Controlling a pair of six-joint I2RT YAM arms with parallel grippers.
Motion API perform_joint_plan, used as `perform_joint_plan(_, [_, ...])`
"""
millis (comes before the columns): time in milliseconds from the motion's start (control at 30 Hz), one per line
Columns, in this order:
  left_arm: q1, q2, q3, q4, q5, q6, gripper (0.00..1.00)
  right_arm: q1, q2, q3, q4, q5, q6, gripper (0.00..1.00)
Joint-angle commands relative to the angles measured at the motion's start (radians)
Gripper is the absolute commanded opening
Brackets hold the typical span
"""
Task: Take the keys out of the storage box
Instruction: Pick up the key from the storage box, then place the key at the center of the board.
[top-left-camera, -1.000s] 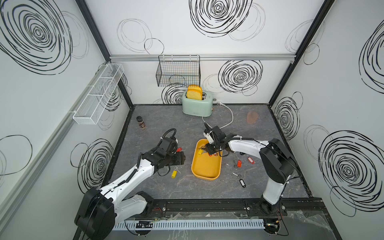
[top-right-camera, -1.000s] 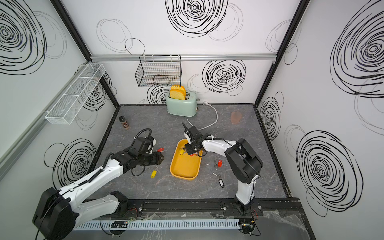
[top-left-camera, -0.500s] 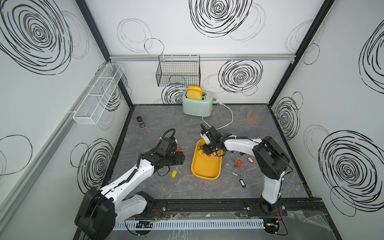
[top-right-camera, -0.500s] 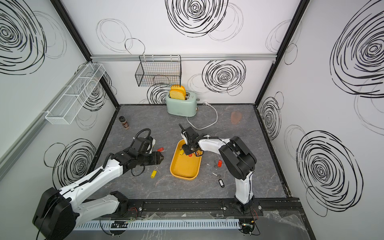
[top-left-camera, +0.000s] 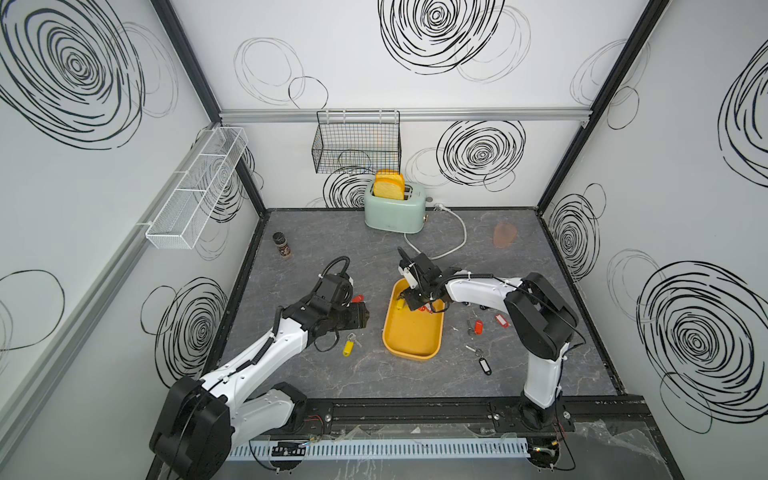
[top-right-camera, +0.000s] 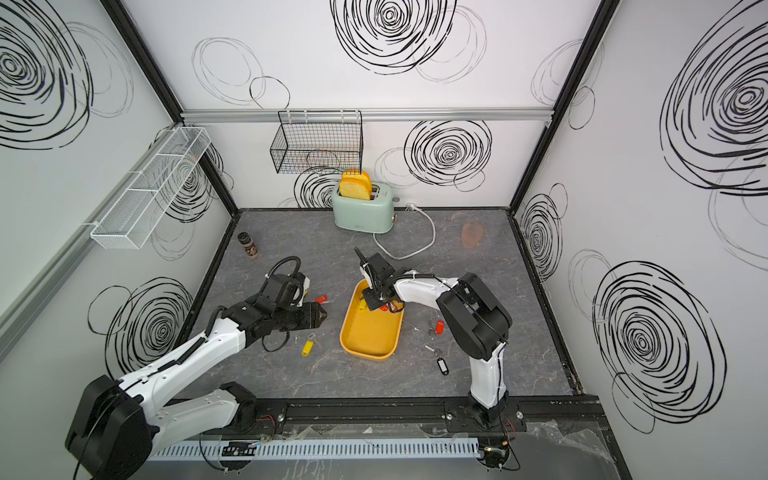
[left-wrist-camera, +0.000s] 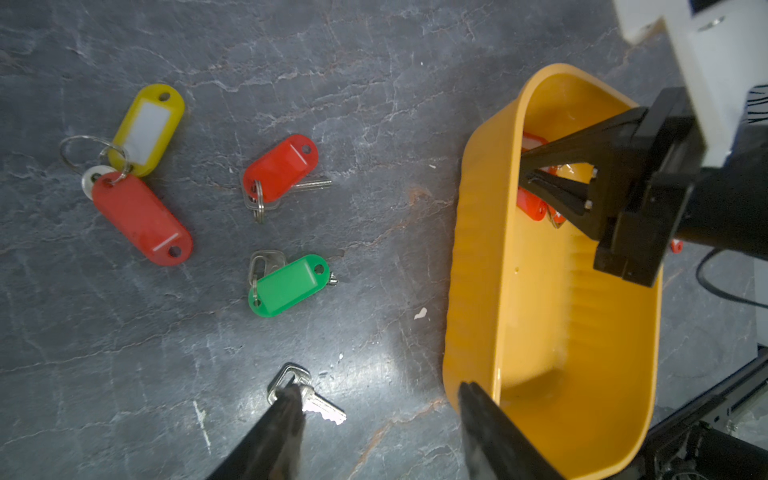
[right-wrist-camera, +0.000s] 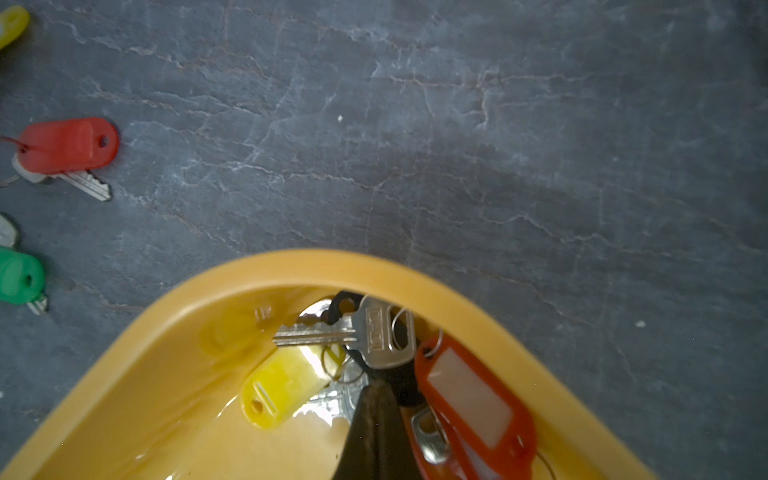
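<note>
The mustard storage box (top-left-camera: 411, 336) (top-right-camera: 368, 336) lies mid-table. At its far end a pile of keys (right-wrist-camera: 365, 332) remains, with yellow (right-wrist-camera: 282, 384), orange-red (right-wrist-camera: 473, 390) and black (right-wrist-camera: 345, 305) tags. My right gripper (right-wrist-camera: 376, 388) (top-left-camera: 409, 301) is shut, its tips down in that pile; whether anything is pinched is unclear. My left gripper (left-wrist-camera: 380, 399) (top-left-camera: 365, 318) hovers open by the box's near corner (left-wrist-camera: 478, 249), over a bare key (left-wrist-camera: 322, 405). Other keys lie on the table: green (left-wrist-camera: 289, 284), red (left-wrist-camera: 280, 168) and yellow (left-wrist-camera: 147, 129) tags.
More keys lie right of the box, with red (top-left-camera: 478, 326) and black (top-left-camera: 484, 365) tags. A yellow-tagged key (top-left-camera: 348, 345) lies left of it. A toaster (top-left-camera: 395, 212) and its cord (top-left-camera: 449, 245) stand at the back, a spice jar (top-left-camera: 282, 245) at the back left.
The right gripper's jaws have closed in the key pile at the box's far end, and its arm has shifted slightly left. The left arm has not moved.
</note>
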Motion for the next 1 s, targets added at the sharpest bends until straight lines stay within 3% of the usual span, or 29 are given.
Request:
perform_joint_plan(0, [0.009,0.003,0.006,0.03,0.017,0.009,0.64,0.011,-0.053,0.025,-0.038,0.019,-0.008,0.0])
perform_joint_plan(567, [-0.038,0.007,0.021,0.074,0.051,0.009,0.64,0.003,-0.329,-0.04,-0.103,0.065,0.034,0.0])
perform_joint_plan(833, [-0.097,0.024,0.047,0.099,0.053,0.016,0.65,-0.075,-0.482,-0.093,-0.168,0.106,0.09,0.0])
perform_joint_plan(967, [-0.12,0.036,0.053,0.108,0.047,0.016,0.65,-0.161,-0.565,-0.156,-0.188,0.089,0.128,0.0])
